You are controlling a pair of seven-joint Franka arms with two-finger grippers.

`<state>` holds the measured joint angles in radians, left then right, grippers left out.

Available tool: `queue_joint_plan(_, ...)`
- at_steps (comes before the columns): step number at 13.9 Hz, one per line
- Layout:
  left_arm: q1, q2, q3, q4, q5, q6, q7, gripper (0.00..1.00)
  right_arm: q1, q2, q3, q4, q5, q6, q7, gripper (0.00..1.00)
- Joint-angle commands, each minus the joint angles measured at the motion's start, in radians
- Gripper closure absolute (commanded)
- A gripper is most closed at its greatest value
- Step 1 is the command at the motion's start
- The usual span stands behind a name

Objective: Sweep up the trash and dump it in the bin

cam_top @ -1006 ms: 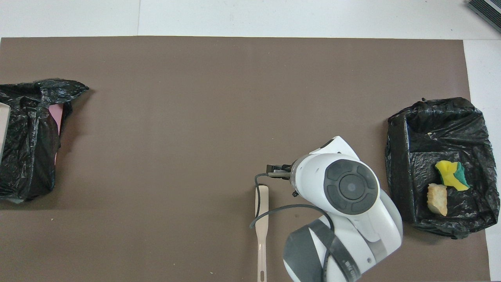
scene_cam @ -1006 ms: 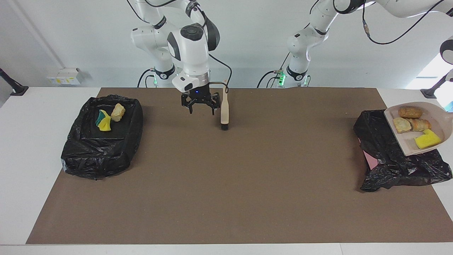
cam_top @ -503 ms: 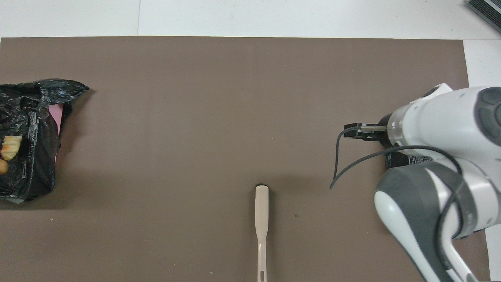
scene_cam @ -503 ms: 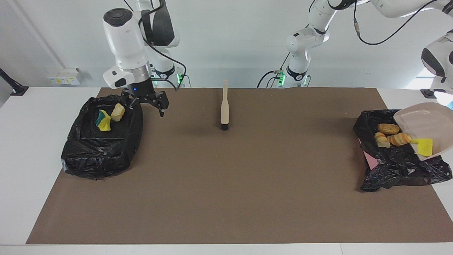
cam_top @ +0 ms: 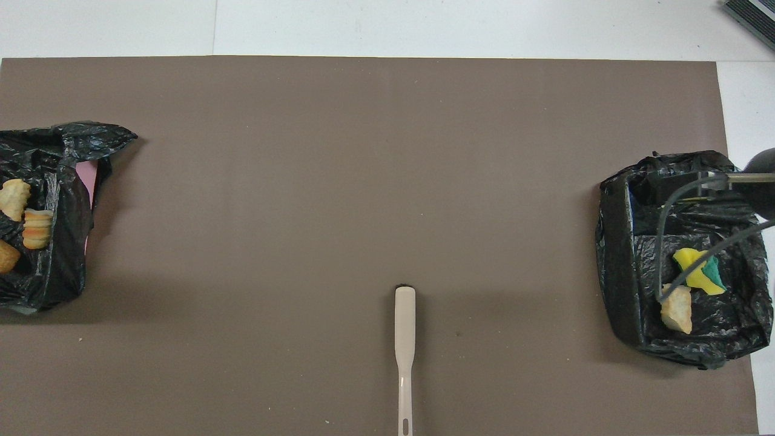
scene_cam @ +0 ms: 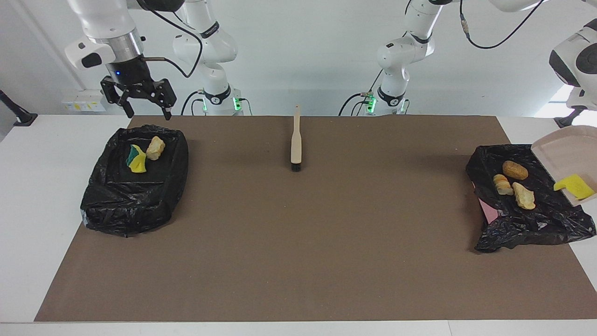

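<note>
- Facing view: the right gripper (scene_cam: 139,99) hangs above the bin (scene_cam: 135,186) at the right arm's end, fingers spread wide, holding nothing.
- That bin holds a yellow sponge bit (scene_cam: 136,159) and a tan lump (scene_cam: 155,148).
- Three bread lumps (scene_cam: 513,183) lie in the other bin (scene_cam: 522,219).
- One yellow scrap (scene_cam: 574,185) sits in the tilted dustpan (scene_cam: 566,154); I cannot tell how the left gripper's fingers stand.
- The brush (scene_cam: 295,140) lies on the mat (scene_cam: 298,242).
</note>
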<state>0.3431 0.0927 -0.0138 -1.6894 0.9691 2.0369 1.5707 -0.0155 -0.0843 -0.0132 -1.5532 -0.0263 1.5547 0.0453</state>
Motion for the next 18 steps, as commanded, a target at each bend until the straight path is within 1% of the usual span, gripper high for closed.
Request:
queue_joint_plan(1,-0.085,-0.037,0.009,-0.018,0.084,-0.078,-0.05,1.0,0.003,0.017,-0.028,0.056,0.002,-0.044,-0.053,0.0)
queue_joint_plan(3,-0.102,-0.045,0.006,-0.03,0.178,-0.096,-0.13,1.0,0.005,0.002,-0.028,0.033,0.005,-0.059,-0.053,0.0)
queue_joint_plan(5,-0.11,-0.054,0.006,-0.041,0.223,-0.096,-0.153,1.0,0.012,-0.011,-0.027,0.016,0.006,-0.067,-0.048,0.0)
queue_joint_plan(7,-0.112,-0.056,0.006,-0.041,0.231,-0.099,-0.153,1.0,0.011,-0.011,-0.027,0.016,0.006,-0.07,-0.054,0.0)
queue_joint_plan(10,-0.112,-0.056,0.003,-0.038,0.208,-0.101,-0.155,1.0,0.012,-0.011,-0.025,0.013,0.006,-0.058,-0.048,0.0)
queue_joint_plan(13,-0.116,-0.074,0.002,-0.053,0.093,-0.145,-0.147,1.0,0.014,-0.028,-0.021,-0.016,0.005,-0.053,-0.047,0.0)
queue_joint_plan(16,-0.173,-0.079,0.003,-0.062,-0.066,-0.208,-0.146,1.0,0.014,-0.029,-0.021,-0.019,0.006,-0.045,-0.047,0.0)
queue_joint_plan(18,-0.22,-0.079,0.003,-0.064,-0.169,-0.277,-0.162,1.0,0.016,-0.029,-0.021,-0.021,0.006,-0.045,-0.047,0.0)
